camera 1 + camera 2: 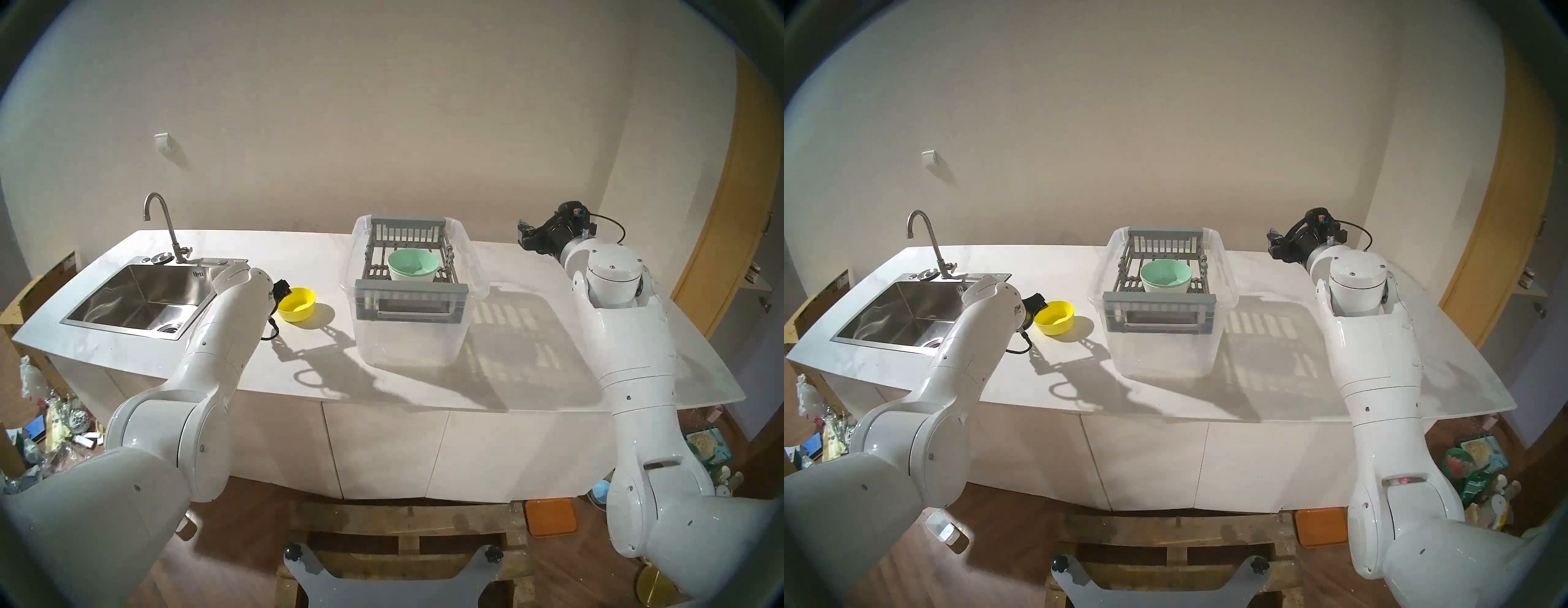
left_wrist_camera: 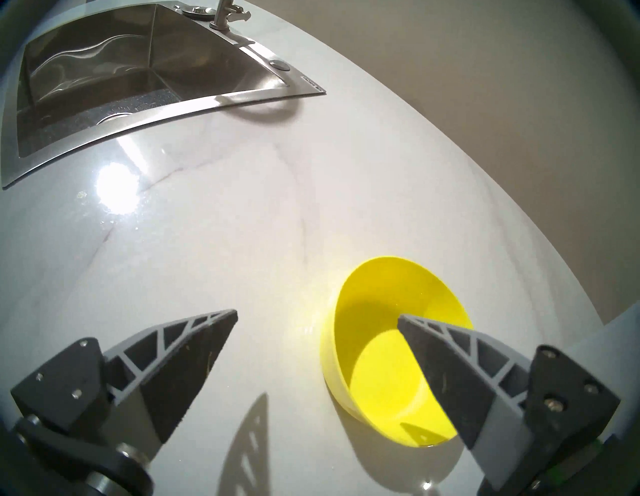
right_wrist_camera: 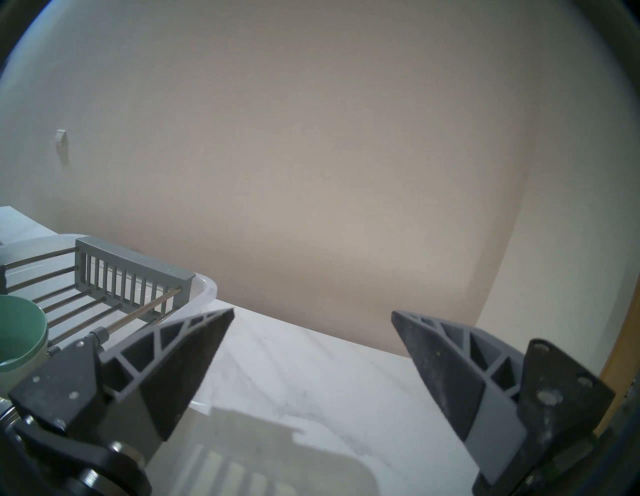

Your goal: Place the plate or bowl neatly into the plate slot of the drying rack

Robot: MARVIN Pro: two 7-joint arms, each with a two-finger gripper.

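while the left end effector (image 2: 317, 317) gapes, yellow bowl (image 2: 391, 350) sits beside it.

each arm (image 1: 220, 339) consisted of glossy white rounded link shells joined by cylindrical joint housings, with small dark screws set along the seams. each wrist ended in a black module fitted with a looping black cable (image 1: 271, 333). the fingers (image 2: 194, 350) were grey, wedge-shaped, with open triangular trusswork, dark textured pads and black screwed mounting plates.
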